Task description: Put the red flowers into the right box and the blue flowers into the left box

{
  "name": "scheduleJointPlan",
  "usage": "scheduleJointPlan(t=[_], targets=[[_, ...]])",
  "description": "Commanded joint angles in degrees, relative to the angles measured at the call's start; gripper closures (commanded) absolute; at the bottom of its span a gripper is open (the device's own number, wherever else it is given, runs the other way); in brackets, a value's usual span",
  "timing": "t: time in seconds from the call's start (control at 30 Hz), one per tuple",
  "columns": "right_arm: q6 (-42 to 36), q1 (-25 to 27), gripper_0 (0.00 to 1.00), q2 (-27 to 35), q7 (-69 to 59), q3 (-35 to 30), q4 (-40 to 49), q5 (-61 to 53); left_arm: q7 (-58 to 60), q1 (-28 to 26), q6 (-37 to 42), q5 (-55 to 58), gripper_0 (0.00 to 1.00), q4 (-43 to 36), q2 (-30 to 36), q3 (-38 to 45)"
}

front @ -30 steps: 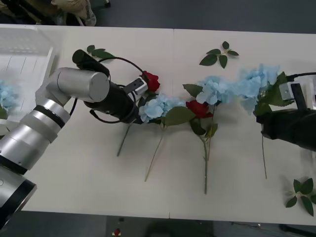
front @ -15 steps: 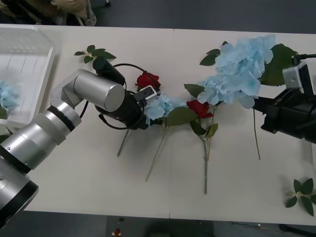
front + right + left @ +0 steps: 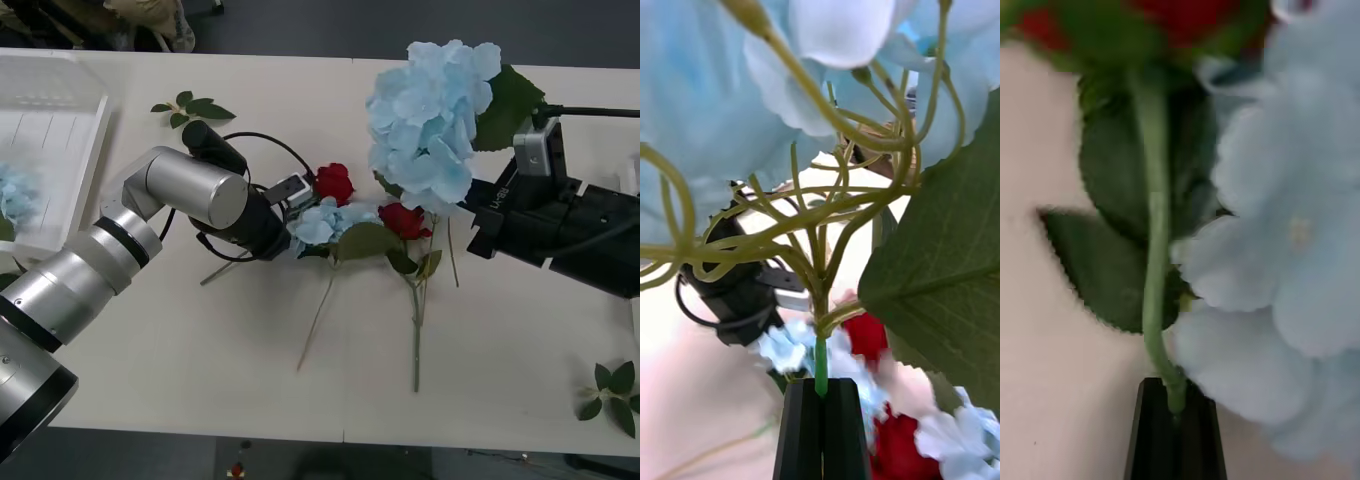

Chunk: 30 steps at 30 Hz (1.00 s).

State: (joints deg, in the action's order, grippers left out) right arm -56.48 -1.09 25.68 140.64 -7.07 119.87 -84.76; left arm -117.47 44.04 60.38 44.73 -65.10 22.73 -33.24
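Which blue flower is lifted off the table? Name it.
The big blue flower gripped by the right tool, raised high; the smaller blue flower lies on the table.

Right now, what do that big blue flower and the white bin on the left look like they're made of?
The blue flower looks artificial: matte, fabric-like petals on smooth green stalks that look like moulded plastic, pinched by the right end effector. The bin looks like milky, slightly translucent plastic with a thick rim and ribbed bottom.

Long white table (image 3: 200,370), white translucent plastic bin (image 3: 60,130) at its left end, pale-blue hydrangea cluster (image 3: 330,222), deep-red artificial rose (image 3: 403,220), loose green leaf sprigs (image 3: 612,392)
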Motion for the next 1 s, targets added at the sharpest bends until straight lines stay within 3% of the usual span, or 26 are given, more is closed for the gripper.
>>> scheduleJointPlan(t=[0.03,0.47,0.67,1.0], targets=[[-1.1,-1.0,1.0,-3.1,8.9,0.0,-1.3,-1.6,2.1,1.8,-1.1,-0.4,1.0,-0.5,1.3,1.7],[-2.4,-1.4,1.0,-3.2,14.4,1.0,-4.8,-6.3,1.9,1.8,1.6,5.6,1.0,-3.0,3.6,17.3],[-2.4,-1.5,1.0,-3.1,14.4,1.3,-4.8,-6.3,0.5,1.8,1.8,17.5,1.0,-3.4,6.3,22.5],[-2.4,-1.5,1.0,-2.2,14.4,1.3,-4.9,-7.4,-13.1,-0.3,3.3,43.7,1.0,-5.1,8.7,26.1]])
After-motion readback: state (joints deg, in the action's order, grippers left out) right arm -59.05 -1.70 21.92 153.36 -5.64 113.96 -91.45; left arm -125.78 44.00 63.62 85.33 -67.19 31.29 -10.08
